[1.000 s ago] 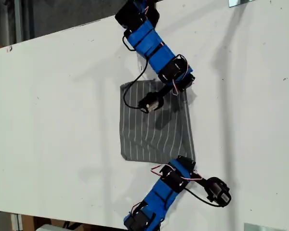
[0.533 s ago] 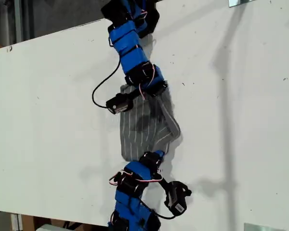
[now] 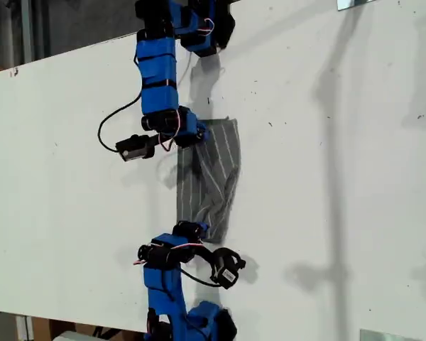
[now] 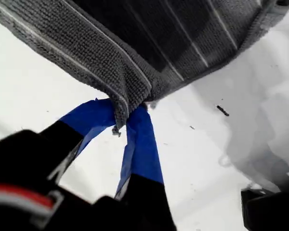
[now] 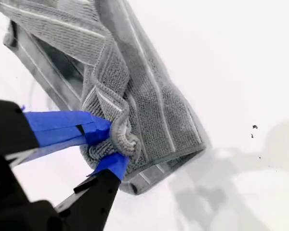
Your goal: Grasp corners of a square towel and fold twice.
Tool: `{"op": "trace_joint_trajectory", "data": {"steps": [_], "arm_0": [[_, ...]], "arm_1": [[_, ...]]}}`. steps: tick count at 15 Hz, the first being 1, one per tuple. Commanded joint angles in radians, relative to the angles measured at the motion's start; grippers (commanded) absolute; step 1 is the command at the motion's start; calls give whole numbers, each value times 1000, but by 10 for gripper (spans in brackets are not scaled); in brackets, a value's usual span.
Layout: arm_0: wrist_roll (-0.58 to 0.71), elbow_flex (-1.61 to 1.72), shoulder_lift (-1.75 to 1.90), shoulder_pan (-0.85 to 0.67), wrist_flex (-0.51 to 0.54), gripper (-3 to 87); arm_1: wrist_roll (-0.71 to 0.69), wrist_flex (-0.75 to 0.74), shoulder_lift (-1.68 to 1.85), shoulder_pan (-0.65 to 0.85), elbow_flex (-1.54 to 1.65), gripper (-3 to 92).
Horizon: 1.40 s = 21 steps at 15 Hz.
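Exterior view: towel [image 3: 211, 174] is lying half-folded at table [image 3: 355, 177] centre — my first gripper [image 4: 127, 115] and my second gripper [image 5: 108, 144] are each clamping a corner; I'm judging corners need matching at 9 o'clock edge.

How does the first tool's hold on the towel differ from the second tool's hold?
My first tool pinches a thin hemmed edge of the towel; my second tool clamps a bunched, twisted wad of it. At my first tool the cloth spreads out flat from the pinch; at my second tool it sits in folded layers. Both tools are shut on the towel, and both have blue tips.
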Motion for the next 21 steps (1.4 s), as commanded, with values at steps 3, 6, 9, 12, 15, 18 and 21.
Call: {"op": "trace_joint_trajectory", "data": {"steps": [3,6,9,12,15,18,21], "arm_0": [[40,83,89,-83,-51,-3],[78,114,89,-152,-57,-3],[149,137,84,-242,-69,-3],[222,183,57,-328,-100,-3],[207,193,74,-290,-95,-3],[198,262,80,-247,-84,-3],[187,374,87,-221,-112,-3]], "arm_1": [[49,-44,107,72,127,-1],[23,-48,164,155,196,-1],[-40,-69,219,255,261,-1],[-81,-120,219,321,322,-1],[-55,-114,255,252,347,-1],[-15,-115,275,179,394,-1],[40,-127,275,89,423,-1]]}}
